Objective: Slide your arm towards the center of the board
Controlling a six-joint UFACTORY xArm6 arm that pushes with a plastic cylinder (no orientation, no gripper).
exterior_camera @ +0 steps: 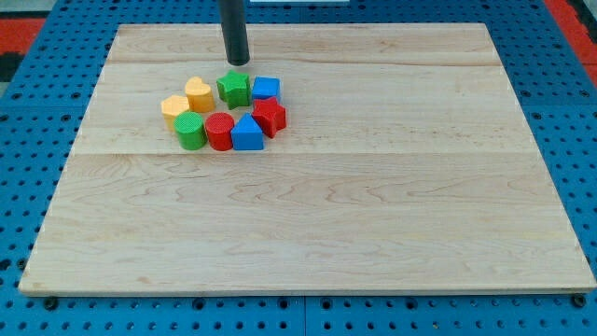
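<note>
My tip [238,63] rests on the wooden board [373,205] near the view's top, left of centre. It stands just above a tight cluster of blocks, closest to the green star block [233,89]. The cluster holds a blue cube [266,89], a red star block [270,117], a blue triangular block [247,134], a red cylinder [220,132], a green cylinder [190,131], a yellow heart block [199,93] and an orange-yellow hexagonal block [174,108]. The tip touches none of them.
The board lies on a blue perforated table [28,140]. Red surfaces show at the view's top corners [578,19].
</note>
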